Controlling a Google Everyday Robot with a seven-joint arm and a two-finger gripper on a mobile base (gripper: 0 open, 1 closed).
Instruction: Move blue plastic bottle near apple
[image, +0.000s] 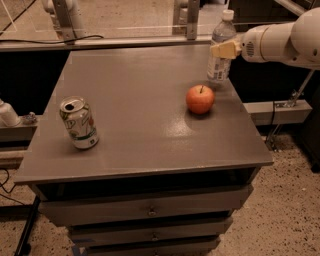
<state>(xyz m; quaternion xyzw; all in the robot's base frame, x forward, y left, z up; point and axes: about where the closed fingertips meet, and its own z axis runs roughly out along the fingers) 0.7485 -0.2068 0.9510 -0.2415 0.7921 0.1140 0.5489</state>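
The blue plastic bottle (219, 62), clear with a white cap and a pale label, stands upright at the far right of the grey table top (135, 80). Its base is at or just above the surface. My gripper (223, 49) reaches in from the right on a white arm and is shut on the bottle at mid-height; one yellowish finger (226, 49) shows in front of it. The red-orange apple (200, 99) sits on the table just in front of the bottle and slightly to its left, a small gap away.
A green-and-white soda can (79, 123) stands near the table's front left. The table has drawers (150, 210) below. The right table edge is close to the bottle. Metal posts (187, 20) and a rail stand behind the table.
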